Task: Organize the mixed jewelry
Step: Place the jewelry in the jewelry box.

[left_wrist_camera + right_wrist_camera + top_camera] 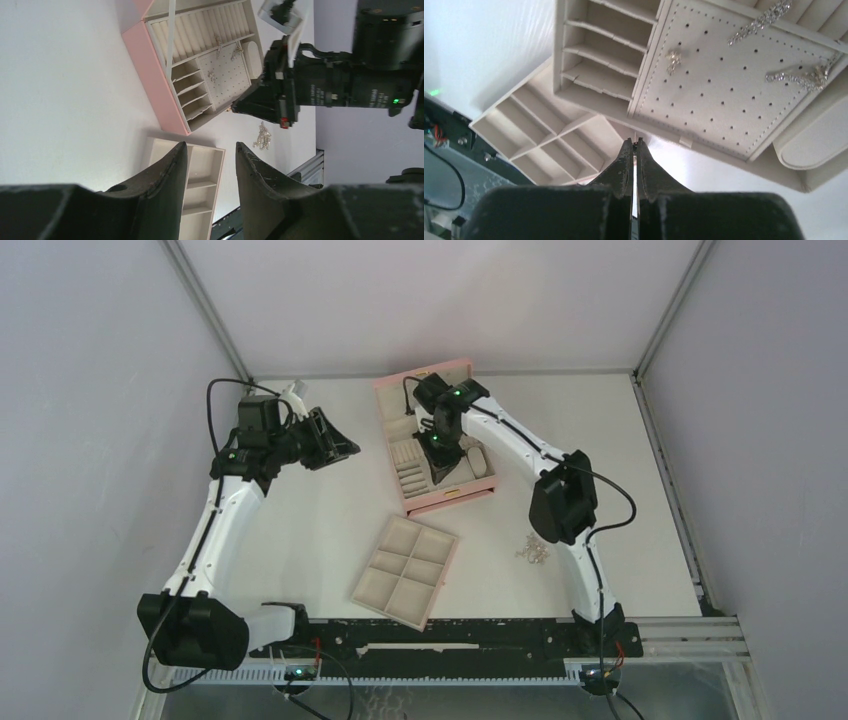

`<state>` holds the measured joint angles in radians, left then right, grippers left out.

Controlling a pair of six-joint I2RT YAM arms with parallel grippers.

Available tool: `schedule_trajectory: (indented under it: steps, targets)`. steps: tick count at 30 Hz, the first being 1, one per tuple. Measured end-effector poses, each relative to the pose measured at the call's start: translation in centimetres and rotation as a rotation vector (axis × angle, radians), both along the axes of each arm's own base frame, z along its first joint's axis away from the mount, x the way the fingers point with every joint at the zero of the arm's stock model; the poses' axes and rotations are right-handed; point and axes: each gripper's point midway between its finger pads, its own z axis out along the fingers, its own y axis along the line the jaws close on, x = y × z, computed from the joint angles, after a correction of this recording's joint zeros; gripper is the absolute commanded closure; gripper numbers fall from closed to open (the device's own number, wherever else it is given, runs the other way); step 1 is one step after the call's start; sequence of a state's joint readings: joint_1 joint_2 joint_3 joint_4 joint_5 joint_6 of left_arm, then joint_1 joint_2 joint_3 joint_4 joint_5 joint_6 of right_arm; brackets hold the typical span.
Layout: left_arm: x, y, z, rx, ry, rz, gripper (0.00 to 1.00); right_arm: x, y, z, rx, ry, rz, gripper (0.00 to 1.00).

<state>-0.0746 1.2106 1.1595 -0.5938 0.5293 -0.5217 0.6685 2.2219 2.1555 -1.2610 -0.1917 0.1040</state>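
Risk: right gripper, jaws pressed together and apparently empty, hangs over pink quilted rectangular box; descent could dislodge silver earrings on its perforated panel. Tangled silver jewelry heap lies on white table. Left gripper spread, empty.

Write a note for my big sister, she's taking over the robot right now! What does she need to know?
Left gripper: open and empty, hanging over the table left of the pink jewelry box.
Right gripper: shut, above the front part of the box. I cannot tell if a tiny piece is pinched in it.
Done: at least three sparkly pieces lie on the box's perforated earring panel.
Left: a small pile of silver jewelry lies on the table beside the right arm. The six-compartment tray shows nothing in it.
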Motion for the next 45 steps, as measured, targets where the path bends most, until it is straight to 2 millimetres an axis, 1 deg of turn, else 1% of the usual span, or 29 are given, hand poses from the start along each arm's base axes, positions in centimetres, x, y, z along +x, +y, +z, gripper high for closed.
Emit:
schedule_trajectory:
  steps: [4,6,12,18,24,27,34,36,38,42,45]
  targets:
    - [0.0,0.0,0.0,0.0,0.0,0.0,0.55,-0.7,-0.4,1.8,0.042,-0.007,0.048,1.0]
    - [0.0,0.0,0.0,0.0,0.0,0.0,0.55,-0.9,-0.5,2.2,0.051,-0.01,0.071,1.0]
    - [0.1,0.0,-0.1,0.0,0.003,-0.001,0.55,-1.7,-0.9,1.8,0.056,0.014,0.14,1.0]
    - [0.2,0.0,-0.5,0.001,0.014,-0.001,0.55,-2.1,-0.8,1.9,0.072,0.028,0.18,1.0]
    - [0.2,0.0,-0.5,0.005,0.011,-0.004,0.55,-3.1,-0.5,2.4,0.125,0.065,0.229,1.0]
    - [0.2,0.0,-0.5,0.005,0.011,-0.004,0.55,-3.5,-0.1,3.5,0.178,0.072,0.253,1.0]
    - [0.2,0.0,-0.5,0.005,0.011,-0.004,0.55,-5.0,0.3,8.7,0.321,0.013,0.318,1.0]
    - [0.2,0.0,-0.5,0.005,0.011,-0.004,0.55,-5.4,0.4,9.3,0.341,0.01,0.33,1.0]
    - [0.2,0.0,-0.5,0.005,0.011,-0.004,0.55,-5.6,0.4,9.4,0.351,0.015,0.339,1.0]
    - [0.2,0.0,-0.5,0.005,0.011,-0.004,0.55,-5.6,0.4,9.4,0.347,0.015,0.342,1.0]
    - [0.2,0.0,-0.5,0.005,0.011,-0.004,0.55,-5.1,0.1,9.0,0.316,-0.005,0.334,1.0]
